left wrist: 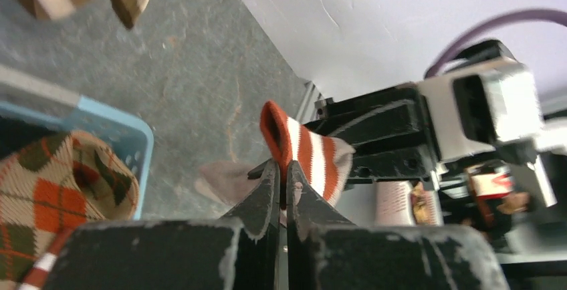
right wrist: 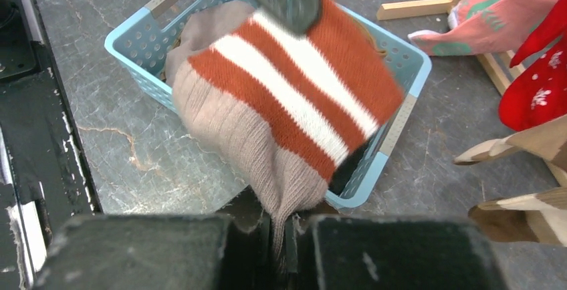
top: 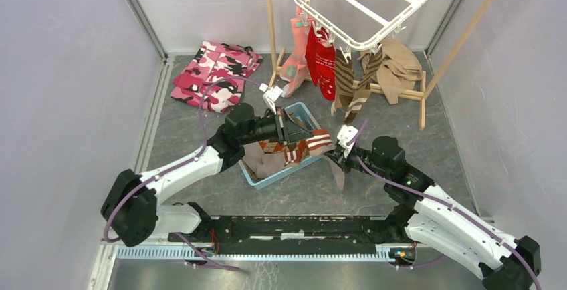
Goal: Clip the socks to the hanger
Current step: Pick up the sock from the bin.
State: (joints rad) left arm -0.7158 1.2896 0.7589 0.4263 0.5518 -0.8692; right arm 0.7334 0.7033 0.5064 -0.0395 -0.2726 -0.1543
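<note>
1. Where the left arm reaches forward, a pink camouflage garment (top: 214, 73) lies flat on the table, off to the left of its gripper and farther back.
2. The left gripper (left wrist: 284, 173) is pinched tight on the orange-and-white cuff of a striped-cuff sock (left wrist: 311, 156), and the cuff's rim pokes up past its fingertips.
3. Right under that gripper sits a blue basket (top: 279, 178). An argyle sock (left wrist: 67, 190) lies inside it, close beside the left fingers.
4. Between the two grippers the striped-cuff sock stretches over the basket, with its stripes toward the left tool and its taupe part toward the right one.
5. The right gripper (right wrist: 284, 230) is clamped narrow on the taupe end of the same sock, and the fabric bunches into the slit between its jaws.
6. Well beyond both grippers, high at the back, the hanger (top: 374, 9) sits tilted beside a wooden rack (top: 271, 29).
7. Clipped along the hanger's near edge, from left to right, are a pink sock (top: 297, 56), a red sock (top: 322, 59) and brown-striped socks (top: 351, 83).
</note>
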